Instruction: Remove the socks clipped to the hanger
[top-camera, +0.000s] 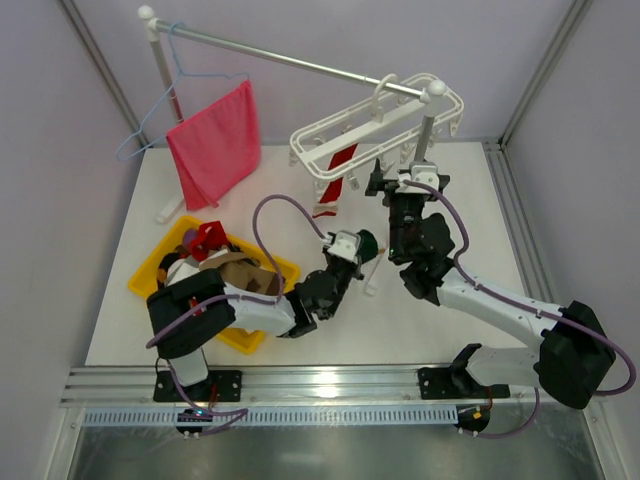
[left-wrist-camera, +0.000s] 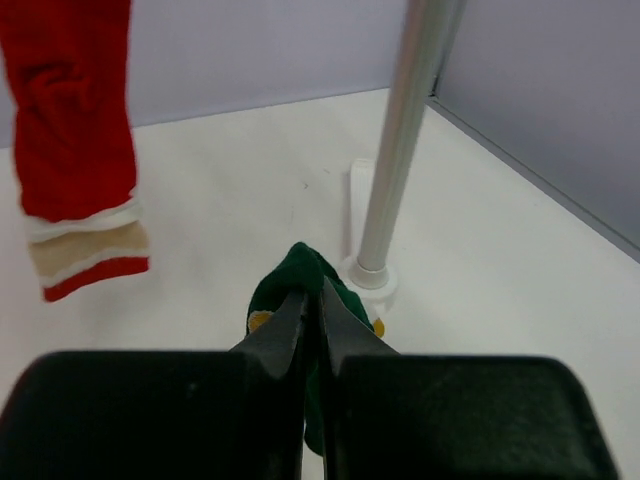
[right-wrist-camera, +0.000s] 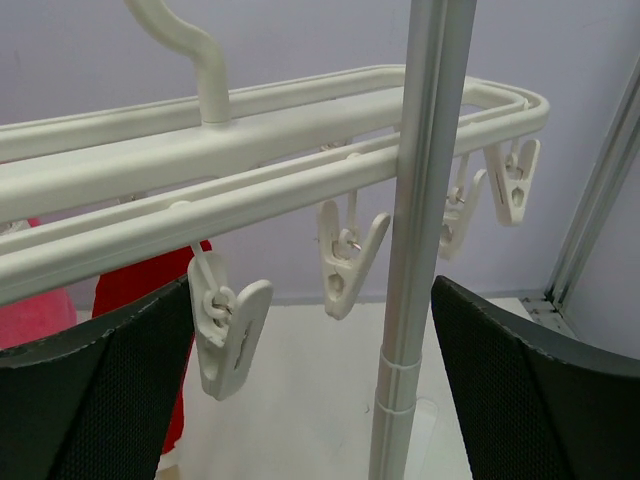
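Observation:
The white hanger (top-camera: 375, 125) hangs by its hook from the rack rail. One red sock (top-camera: 340, 160) with tan and white bands is still clipped to it and hangs down. My left gripper (top-camera: 355, 243) is well above the table, shut on a dark green sock (top-camera: 369, 242). In the left wrist view the gripper (left-wrist-camera: 312, 300) pinches the green sock (left-wrist-camera: 295, 268), and the red sock (left-wrist-camera: 75, 130) hangs at the upper left. My right gripper (top-camera: 405, 180) is open and empty just under the hanger. In the right wrist view its fingers (right-wrist-camera: 90, 400) spread wide below the hanger (right-wrist-camera: 280, 170) and its empty clips (right-wrist-camera: 230, 325).
A yellow basket (top-camera: 150, 270) at the near left holds several socks. A pink-red cloth (top-camera: 215, 145) and a light-blue wire hanger (top-camera: 160, 100) hang on the rail's left end. The rack's upright pole (right-wrist-camera: 420, 230) stands between my right fingers; its base (left-wrist-camera: 365, 275) is beside the green sock.

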